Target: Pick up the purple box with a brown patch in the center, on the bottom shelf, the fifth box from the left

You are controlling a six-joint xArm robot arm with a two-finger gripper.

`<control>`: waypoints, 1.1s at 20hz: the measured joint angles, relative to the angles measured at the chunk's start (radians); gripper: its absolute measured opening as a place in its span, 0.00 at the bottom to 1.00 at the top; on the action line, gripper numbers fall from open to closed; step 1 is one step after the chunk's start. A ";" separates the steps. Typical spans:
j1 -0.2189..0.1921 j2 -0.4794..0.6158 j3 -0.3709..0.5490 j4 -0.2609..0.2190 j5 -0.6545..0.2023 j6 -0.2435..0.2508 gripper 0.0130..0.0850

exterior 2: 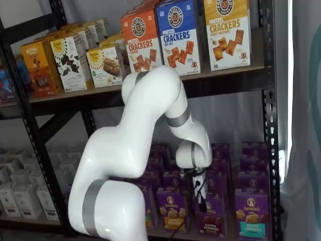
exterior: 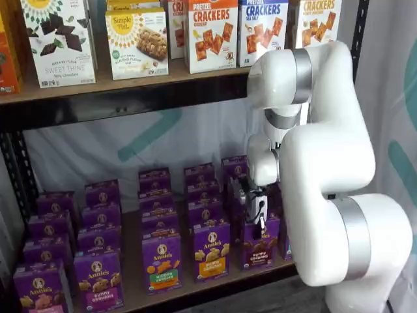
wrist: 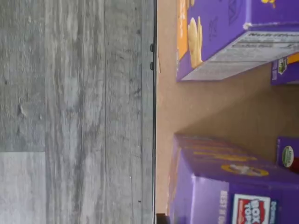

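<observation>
The purple box [exterior: 258, 244], an Annie's carton with dark brown crackers pictured on its front, stands in the front row of the bottom shelf [exterior: 132, 257]. It shows in both shelf views [exterior 2: 210, 217]. My gripper [exterior: 258, 218] is down by the box, also seen from the other side [exterior 2: 199, 193]. Its black fingers show no plain gap, and nothing is in them. The wrist view shows the shelf board [wrist: 210, 107] between two purple cartons. One has a yellow-orange panel [wrist: 205, 37]. The other shows a red-and-white label.
A purple carton with a yellow-orange panel [exterior: 210, 251] stands left of the purple box, with more purple cartons in rows behind. Another carton [exterior 2: 251, 213] stands to its right by the rack's black post [exterior 2: 271, 150]. Cracker boxes fill the upper shelf [exterior: 130, 81]. Grey floor [wrist: 70, 112] lies before the rail.
</observation>
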 joint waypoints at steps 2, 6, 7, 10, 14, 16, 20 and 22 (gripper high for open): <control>-0.001 -0.001 0.001 -0.001 -0.002 -0.001 0.44; -0.002 -0.003 0.001 0.006 0.006 -0.008 0.44; -0.002 -0.004 0.001 0.008 0.007 -0.010 0.39; -0.002 -0.005 0.001 0.015 0.011 -0.016 0.33; -0.003 -0.007 0.003 0.012 0.011 -0.014 0.28; -0.004 -0.007 0.005 0.006 0.009 -0.010 0.28; -0.004 -0.013 0.004 0.012 0.026 -0.015 0.28; -0.002 -0.019 0.009 0.023 0.039 -0.024 0.28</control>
